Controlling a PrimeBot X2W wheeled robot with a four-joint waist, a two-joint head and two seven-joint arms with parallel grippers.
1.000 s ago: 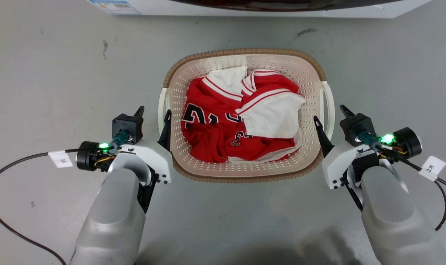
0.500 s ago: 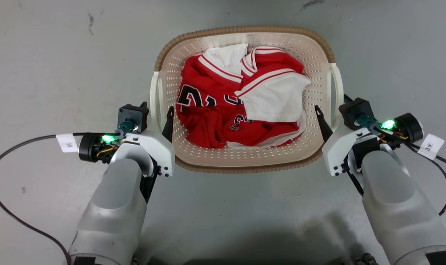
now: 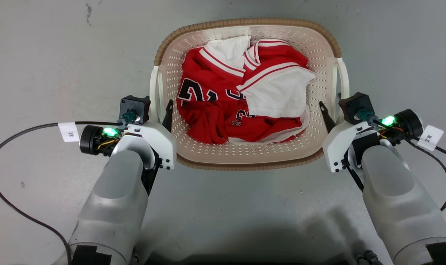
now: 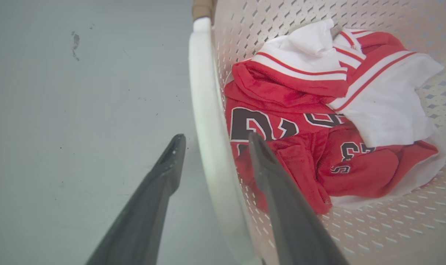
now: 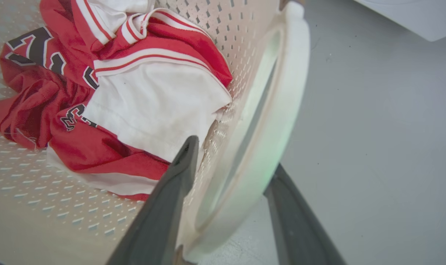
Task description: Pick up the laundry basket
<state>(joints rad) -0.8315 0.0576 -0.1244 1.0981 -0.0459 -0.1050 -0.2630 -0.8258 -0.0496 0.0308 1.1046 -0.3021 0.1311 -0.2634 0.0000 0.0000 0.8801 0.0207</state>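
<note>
The cream-white perforated plastic laundry basket [image 3: 245, 158], with its brown woven-look rim, sits on the grey concrete floor [image 3: 60, 55] between our two arms. We judge it light and stiff, perhaps slightly springy, since its load is only a crumpled red-and-white jersey [image 3: 223, 110] (soft, unlikely to shift much). The white side handles are where to take hold. Our left gripper [image 4: 216, 137] straddles the left handle [image 4: 202, 92] and our right gripper [image 5: 234, 154] straddles the right handle [image 5: 289, 92]; both pairs of jaws are released, not yet clamped. Nothing seems to block a lift, and a black cable [image 3: 9, 206] trails well apart.
</note>
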